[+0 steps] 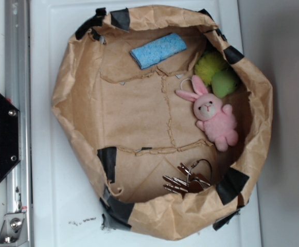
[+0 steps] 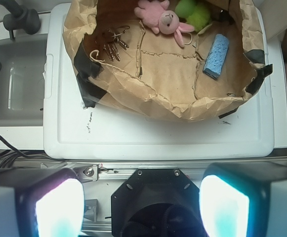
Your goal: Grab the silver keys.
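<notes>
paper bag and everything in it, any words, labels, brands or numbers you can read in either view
None: no readable text shows in either view.
Brown paper bag: plain paper and black tape, no print.
Silver keys: any stamping and the reddish-brown tag are too small and blurred to read.
Blue sponge, pink plush bunny, green fuzzy toy: no labels visible.
White surface: only small dark specks, not lettering.

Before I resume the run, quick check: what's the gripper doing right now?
Gripper: open, holding nothing, fingers spread wide, well short of the silver keys.
</notes>
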Available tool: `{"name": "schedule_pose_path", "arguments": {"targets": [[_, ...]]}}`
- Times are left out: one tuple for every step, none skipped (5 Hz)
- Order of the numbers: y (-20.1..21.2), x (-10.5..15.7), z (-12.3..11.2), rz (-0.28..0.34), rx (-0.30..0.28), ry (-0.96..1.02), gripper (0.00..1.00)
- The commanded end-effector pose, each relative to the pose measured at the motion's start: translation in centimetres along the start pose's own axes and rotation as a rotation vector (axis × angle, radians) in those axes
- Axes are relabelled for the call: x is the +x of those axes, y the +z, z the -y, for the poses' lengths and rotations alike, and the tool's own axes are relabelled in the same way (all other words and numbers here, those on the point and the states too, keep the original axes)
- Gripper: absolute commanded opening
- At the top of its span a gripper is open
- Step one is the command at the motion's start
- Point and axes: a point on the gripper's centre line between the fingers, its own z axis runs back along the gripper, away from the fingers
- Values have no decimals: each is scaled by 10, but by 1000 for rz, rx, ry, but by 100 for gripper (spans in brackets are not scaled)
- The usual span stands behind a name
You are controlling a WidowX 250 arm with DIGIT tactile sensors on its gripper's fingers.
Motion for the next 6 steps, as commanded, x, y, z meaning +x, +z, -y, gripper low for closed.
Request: {"name": "schedule_pose_path", "arguments": {"targets": [[0,0,0,0,0,0,100],[-18,42,7,26,19,109,100],[-35,79,3,64,22,261,100],[-51,104,-10,57,-52,414,100],[-67,117,-21,74,-115,522,100],[-86,119,-32,86,-193,590,100]]}}
